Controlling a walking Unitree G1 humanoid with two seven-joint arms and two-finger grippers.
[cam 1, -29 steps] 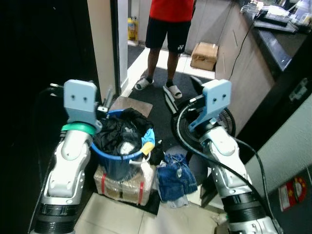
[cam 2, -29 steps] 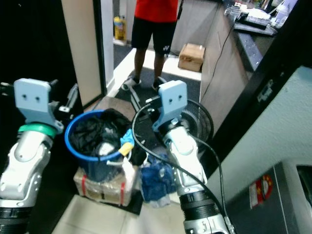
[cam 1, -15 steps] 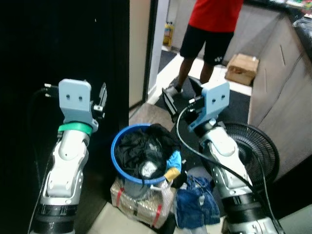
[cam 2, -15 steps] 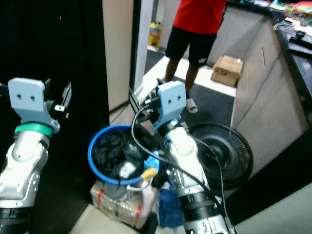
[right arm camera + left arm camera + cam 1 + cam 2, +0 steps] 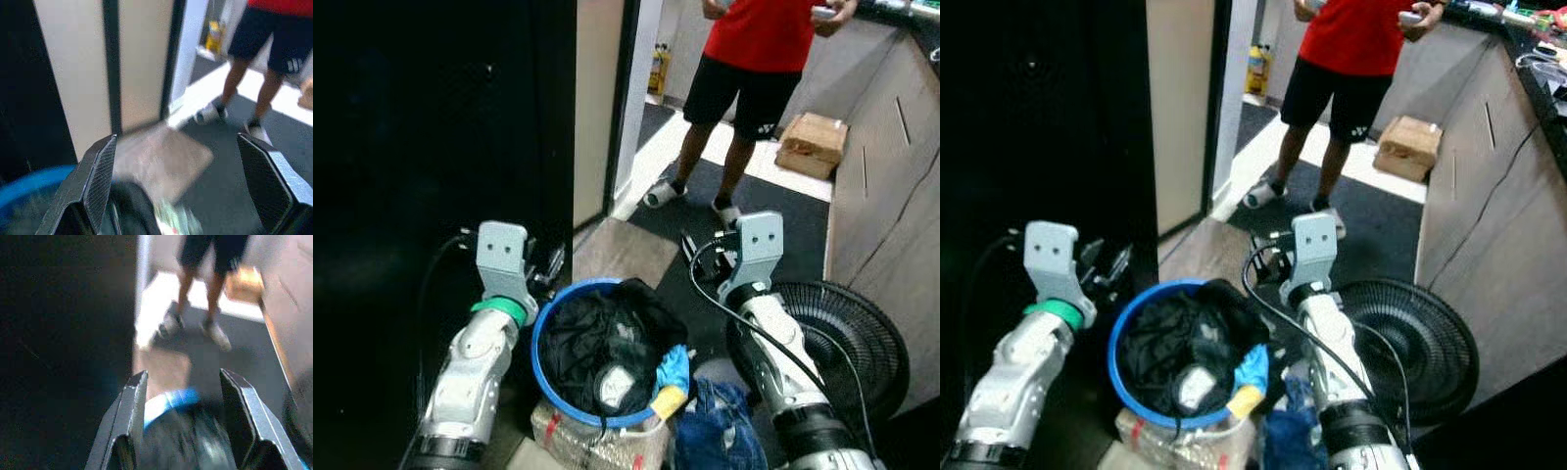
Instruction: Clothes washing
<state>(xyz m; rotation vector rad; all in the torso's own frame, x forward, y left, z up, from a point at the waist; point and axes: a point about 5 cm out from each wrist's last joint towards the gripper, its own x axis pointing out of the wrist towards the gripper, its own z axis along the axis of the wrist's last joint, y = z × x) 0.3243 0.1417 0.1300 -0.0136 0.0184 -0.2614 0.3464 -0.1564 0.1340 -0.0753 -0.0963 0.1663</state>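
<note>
Left eye view: one blue laundry basket [image 5: 544, 338] stands between the two arms, heaped with dark clothes [image 5: 597, 338]; a blue cloth [image 5: 674, 366] hangs over its right rim. The basket rests on one wrapped bundle [image 5: 592, 448]. One pair of crumpled blue jeans [image 5: 715, 431] lies on the floor just right of it. The left gripper [image 5: 551, 269] sits at the basket's far left rim, the right gripper [image 5: 697, 250] just beyond its far right edge; the spread of their fingers cannot be judged here. One standing fan [image 5: 842, 343] is on the right, near the right arm. One person [image 5: 754, 69] in a red shirt and dark shorts stands farther off, wearing two slippers, with one cardboard box [image 5: 813, 145] on the floor to the right.

Right eye view: the same scene. One yellow bottle [image 5: 1257, 67] stands on the far floor beyond the doorway, left of the person.

Left wrist view: the left gripper's two black fingers [image 5: 128, 426] stand spread apart, nothing between them. The basket's blue rim and dark clothes show blurred between them, with a brown mat [image 5: 161, 369] and the person's two legs farther off.

Right wrist view: the right gripper's two fingers [image 5: 95, 181] are spread wide, holding nothing. Between them lie the brown mat and blurred dark cloth, with the blue rim outside them at the near left.
</note>
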